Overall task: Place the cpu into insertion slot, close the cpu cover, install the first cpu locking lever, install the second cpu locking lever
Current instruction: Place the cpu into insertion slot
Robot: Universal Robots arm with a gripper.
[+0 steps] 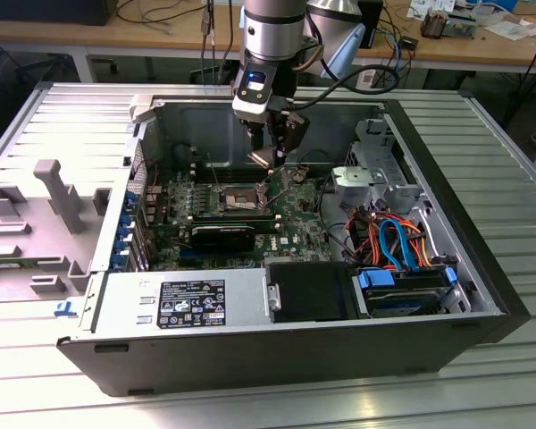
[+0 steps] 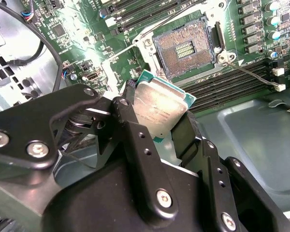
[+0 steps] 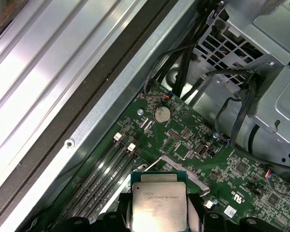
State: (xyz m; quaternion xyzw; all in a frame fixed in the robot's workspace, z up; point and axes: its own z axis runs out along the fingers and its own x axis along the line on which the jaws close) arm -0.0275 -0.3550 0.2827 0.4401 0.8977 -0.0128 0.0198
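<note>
Exterior view, gripper: the gripper (image 1: 275, 161) hangs inside the open computer case (image 1: 250, 349), above the green motherboard (image 1: 295, 225).
Exterior view, target: the insertion slot (image 1: 235, 198) lies lower than the fingertips and a little toward the exterior view's left of them.
Second wrist view, grip: the two fingers (image 2: 130, 121) are clamped on opposite edges of the cpu (image 2: 162, 104), whose metal top faces the camera.
Second wrist view, relation: the insertion slot (image 2: 183, 50) is uncovered and its tan contacts are bare. It lies just beyond the chip's free edge, so the cpu seems not yet over it.
First wrist view, cpu: the cpu (image 3: 159, 205) sits between the fingers above the board, near the long memory slots (image 3: 101, 176).
</note>
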